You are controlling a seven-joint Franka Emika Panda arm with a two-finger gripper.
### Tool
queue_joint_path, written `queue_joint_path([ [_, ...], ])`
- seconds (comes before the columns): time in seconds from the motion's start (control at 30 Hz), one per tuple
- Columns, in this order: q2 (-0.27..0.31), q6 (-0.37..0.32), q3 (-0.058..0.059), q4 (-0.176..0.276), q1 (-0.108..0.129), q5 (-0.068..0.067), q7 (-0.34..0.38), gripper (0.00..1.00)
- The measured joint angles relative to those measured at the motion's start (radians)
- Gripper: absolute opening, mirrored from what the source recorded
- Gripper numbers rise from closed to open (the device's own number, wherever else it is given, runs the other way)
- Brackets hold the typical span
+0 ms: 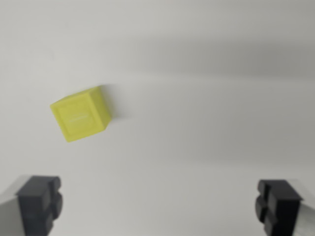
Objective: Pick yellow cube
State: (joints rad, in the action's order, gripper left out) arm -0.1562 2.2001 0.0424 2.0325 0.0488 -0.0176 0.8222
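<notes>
- Only one thing is seen on the pale table (206, 123): the yellow cube (81, 115), lying toward ten o'clock from the middle of the wrist view.
- Nothing is found beside the cube; bare surface lies on every side of it, and a soft grey shadow band is cast across the table toward twelve o'clock.
- The cube is turned at a slant, one corner pointing toward seven o'clock, and its edges are slightly blurred.
- The gripper (160, 206) is seen from above at six o'clock, its two dark fingertips (39, 201) set at the lower corners, one at seven o'clock and one at five o'clock.
- The jaws are spread wide, with nothing held between them.
- The cube is kept well apart from both fingertips, above the one on the wrist view's left and not between the two.
</notes>
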Motion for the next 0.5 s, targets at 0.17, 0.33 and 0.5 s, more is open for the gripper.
queue_joint_path([
  [0.17,-0.007,0.020,0.000,0.013,0.007,0.001,-0.006,1.00],
  [0.33,-0.015,0.040,0.000,0.026,0.014,0.002,-0.013,1.00],
  [0.5,-0.024,0.059,0.000,0.037,0.021,0.004,-0.019,1.00],
])
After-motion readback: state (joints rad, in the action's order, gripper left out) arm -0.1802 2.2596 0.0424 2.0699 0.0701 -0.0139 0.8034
